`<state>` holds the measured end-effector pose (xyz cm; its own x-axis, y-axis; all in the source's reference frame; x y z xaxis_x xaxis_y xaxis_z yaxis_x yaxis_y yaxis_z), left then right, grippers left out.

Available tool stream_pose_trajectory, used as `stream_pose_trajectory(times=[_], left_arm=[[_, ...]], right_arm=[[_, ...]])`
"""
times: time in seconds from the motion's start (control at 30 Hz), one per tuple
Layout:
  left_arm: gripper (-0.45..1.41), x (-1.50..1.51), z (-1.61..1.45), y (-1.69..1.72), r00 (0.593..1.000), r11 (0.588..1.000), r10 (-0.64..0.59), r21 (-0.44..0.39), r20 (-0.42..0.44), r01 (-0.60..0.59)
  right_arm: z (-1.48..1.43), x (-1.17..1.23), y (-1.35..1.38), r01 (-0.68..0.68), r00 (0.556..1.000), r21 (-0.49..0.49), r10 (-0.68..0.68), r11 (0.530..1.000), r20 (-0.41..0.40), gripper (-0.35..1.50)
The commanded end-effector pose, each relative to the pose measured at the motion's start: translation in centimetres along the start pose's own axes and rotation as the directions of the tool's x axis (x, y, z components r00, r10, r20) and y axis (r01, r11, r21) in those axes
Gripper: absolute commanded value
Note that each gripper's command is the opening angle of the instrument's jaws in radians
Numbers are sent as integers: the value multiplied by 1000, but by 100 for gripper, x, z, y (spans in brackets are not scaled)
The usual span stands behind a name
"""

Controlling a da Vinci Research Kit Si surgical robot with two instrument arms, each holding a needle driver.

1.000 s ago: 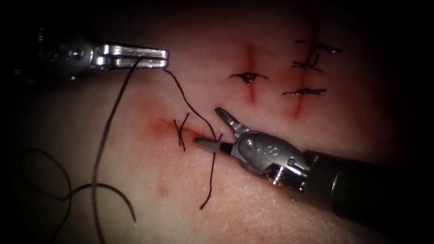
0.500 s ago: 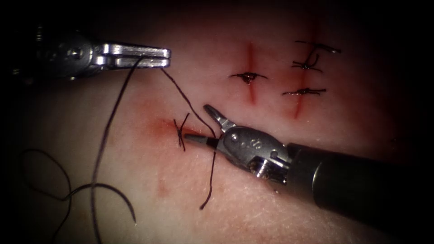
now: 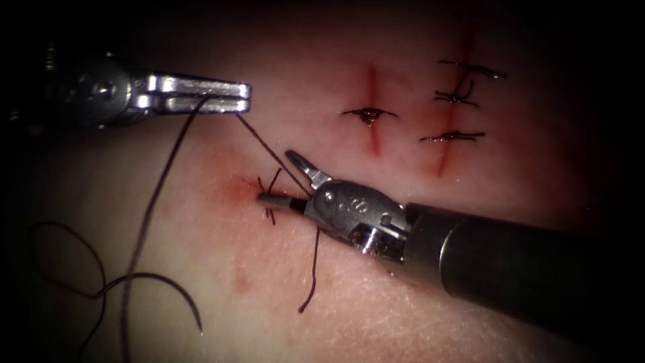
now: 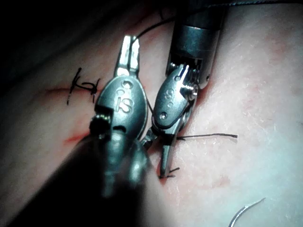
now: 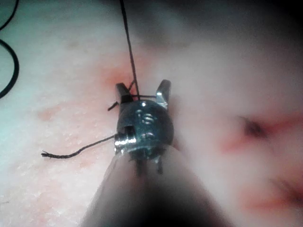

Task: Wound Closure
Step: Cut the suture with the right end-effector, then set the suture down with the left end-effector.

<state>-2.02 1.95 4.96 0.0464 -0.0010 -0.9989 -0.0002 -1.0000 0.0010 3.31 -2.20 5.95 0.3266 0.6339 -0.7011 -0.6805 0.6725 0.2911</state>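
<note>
Thread (image 3: 265, 144) runs taut from left tool (image 3: 228, 95), clamped on it, to the knot (image 3: 269, 195); right tool (image 3: 285, 180) gapes astride it, uncut. Needle (image 4: 244, 213) lies free.

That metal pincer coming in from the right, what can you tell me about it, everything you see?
The right pincer is a small, shiny steel tool on a wristed head at the end of a long dark shaft that enters from the picture's right. Its two slim jaws stand open in a V over the reddened cut: one tip lies on the tissue at the knot, the other points up and away. The dark thread, held taut by the left pincer, runs between the jaws. It grips nothing.
</note>
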Motion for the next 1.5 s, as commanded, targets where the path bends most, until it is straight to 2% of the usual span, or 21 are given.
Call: stream_pose_trajectory(times=[0.03,0.07,0.1,0.2,0.37,0.4,0.43,0.47,0.5,0.7,0.8,0.93,0.97,1.03,1.2,1.23,1.4,1.5], left_arm=[[-45,-7,7,0,1000,1000,1,0,-1,-1],[-45,-8,7,1,1000,1000,2,0,-1,-2],[-45,-8,8,1,1000,1000,3,0,-1,-3],[-45,-8,8,4,1000,1000,6,0,-3,-6],[-45,-6,6,9,1000,1000,10,-4,-5,-10],[-45,-6,2,11,1000,1000,11,-8,-7,-11],[-45,-6,0,11,1000,1000,12,-11,-11,-12],[-45,-6,-3,12,1000,1000,12,-12,-9,-12],[-45,-6,-7,13,1000,1000,12,-13,-4,-12],[-45,-12,-44,16,999,1000,13,28,38,-14],[-45,-20,-65,16,995,997,31,64,97,-37],[-45,-45,-101,12,983,991,38,122,180,-60],[-45,-61,-117,8,977,988,37,141,208,-68],[-45,-82,-136,1,969,982,34,173,243,-78],[-45,-135,-178,-20,945,962,25,250,326,-111],[-45,-157,-197,-27,937,956,25,267,348,-124],[-45,-207,-237,-29,932,948,26,287,362,-138],[-45,-240,-258,-27,935,945,6,303,355,-121]], right_arm=[[6,8,-7,10,1000,-14,-10,1000,3,31],[5,9,-9,8,1000,-26,-8,1000,7,-20],[4,11,-10,12,1000,-37,-11,999,11,-35],[3,16,-11,6,1000,-77,-4,997,25,-35],[1,17,-8,3,1000,-72,-2,997,7,-35],[-4,17,-4,2,1000,-69,-2,998,-1,59],[-8,18,-2,7,1000,-67,-7,998,-6,110],[-12,18,0,11,1000,-65,-12,998,-11,136],[-16,19,2,10,1000,-61,-11,998,-16,143],[-76,17,23,42,999,0,-42,999,-27,146],[-109,17,37,80,995,4,-79,997,-53,146],[-147,14,55,95,994,-2,-95,995,-62,146],[-162,9,65,113,992,0,-113,994,-56,146],[-174,5,74,131,990,-3,-131,991,-52,146],[-185,-4,84,188,981,-5,-188,982,-55,141],[-186,-6,86,213,976,-7,-213,977,-54,133],[-181,-3,86,232,972,-29,-233,972,-37,133],[-174,0,81,235,971,-37,-236,971,-34,141]])
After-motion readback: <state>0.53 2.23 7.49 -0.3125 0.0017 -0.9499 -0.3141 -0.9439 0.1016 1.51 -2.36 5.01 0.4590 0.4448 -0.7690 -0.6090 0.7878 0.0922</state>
